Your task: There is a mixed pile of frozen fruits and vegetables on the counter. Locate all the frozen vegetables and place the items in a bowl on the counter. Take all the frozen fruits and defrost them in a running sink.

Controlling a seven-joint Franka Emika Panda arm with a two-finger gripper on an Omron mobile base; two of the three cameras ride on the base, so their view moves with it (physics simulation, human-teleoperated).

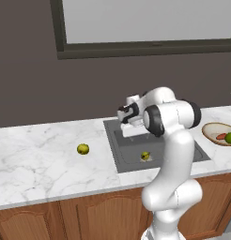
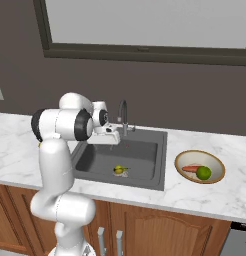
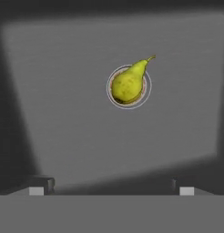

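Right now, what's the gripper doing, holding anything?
Gripper: open and empty, above the sink; the pear lies free on the drain below it.

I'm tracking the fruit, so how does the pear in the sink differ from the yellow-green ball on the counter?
The pear lies on the drain at the bottom of the sink; the yellow-green ball sits alone on the counter, left of the sink. The pear tapers to a thin stem; the ball is round. Both are small and yellow-green.
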